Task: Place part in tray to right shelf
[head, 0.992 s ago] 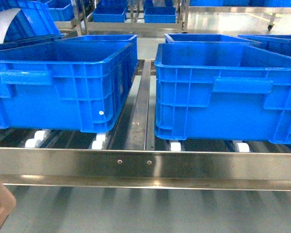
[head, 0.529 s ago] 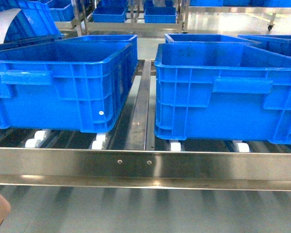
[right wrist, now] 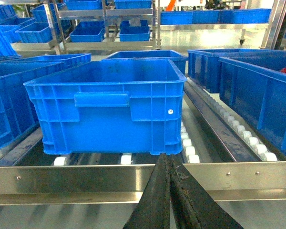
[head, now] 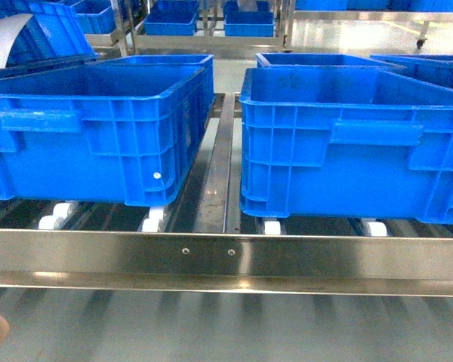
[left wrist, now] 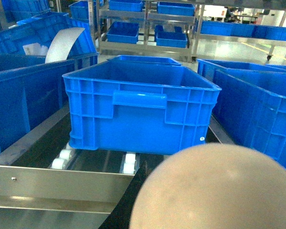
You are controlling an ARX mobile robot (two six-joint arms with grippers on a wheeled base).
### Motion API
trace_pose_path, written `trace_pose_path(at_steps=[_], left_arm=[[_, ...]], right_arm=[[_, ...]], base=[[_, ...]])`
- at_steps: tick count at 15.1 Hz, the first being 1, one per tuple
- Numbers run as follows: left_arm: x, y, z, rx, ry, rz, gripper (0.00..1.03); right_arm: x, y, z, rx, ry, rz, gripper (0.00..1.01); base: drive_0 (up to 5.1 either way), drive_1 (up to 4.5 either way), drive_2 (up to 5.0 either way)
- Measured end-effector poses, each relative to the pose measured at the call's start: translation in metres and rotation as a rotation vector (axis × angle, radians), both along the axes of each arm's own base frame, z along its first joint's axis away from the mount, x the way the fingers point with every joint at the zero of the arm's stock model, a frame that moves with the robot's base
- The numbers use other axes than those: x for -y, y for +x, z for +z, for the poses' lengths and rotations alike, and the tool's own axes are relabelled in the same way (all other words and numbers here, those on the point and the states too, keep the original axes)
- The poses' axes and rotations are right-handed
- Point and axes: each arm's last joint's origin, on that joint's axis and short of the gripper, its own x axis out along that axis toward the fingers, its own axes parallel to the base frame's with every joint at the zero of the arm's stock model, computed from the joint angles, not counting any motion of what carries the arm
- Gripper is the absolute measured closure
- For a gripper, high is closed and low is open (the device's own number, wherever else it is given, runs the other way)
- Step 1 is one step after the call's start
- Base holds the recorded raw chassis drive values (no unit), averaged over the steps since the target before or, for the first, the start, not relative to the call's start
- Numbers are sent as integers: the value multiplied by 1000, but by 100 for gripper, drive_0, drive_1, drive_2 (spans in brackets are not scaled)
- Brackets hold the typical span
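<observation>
Steel shelf (head: 226, 260) w/ flat front rail runs across lower half of head view, two screws at centre, white rollers (head: 152, 219) behind it. Two big blue crates (head: 98, 128) sit on rollers, left & right of frame, apart w/ a steel divider strip between. More blue crates on racks along top of frame; glossy pale floor upper right.

Part (left wrist: 214, 188): beige rounded surface fills lower right of left wrist view, blurred; a beige corner shows bottom left of head view. Part visible in both views.

Right gripper (right wrist: 170, 191): dark fingers pressed together, nothing between them, bottom centre of right wrist view. Left gripper: hidden, can't tell.
</observation>
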Motion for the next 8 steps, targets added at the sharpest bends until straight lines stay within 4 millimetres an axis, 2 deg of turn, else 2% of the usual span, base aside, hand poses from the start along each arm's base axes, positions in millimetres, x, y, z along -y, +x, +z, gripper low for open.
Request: trace_pose_path(at_steps=[2,4,8], left_arm=[[0,-2,0,0,0,0,91],[0,-13,-5,-23,0,2,91],[0,-13,-3,-9,0,0,91]], right_arm=[[0,0,0,1,0,0,99],[0,0,0,2,0,0,99],[0,0,0,1,0,0,99]], base=[[0,0,0],[0,0,0],[0,0,0]])
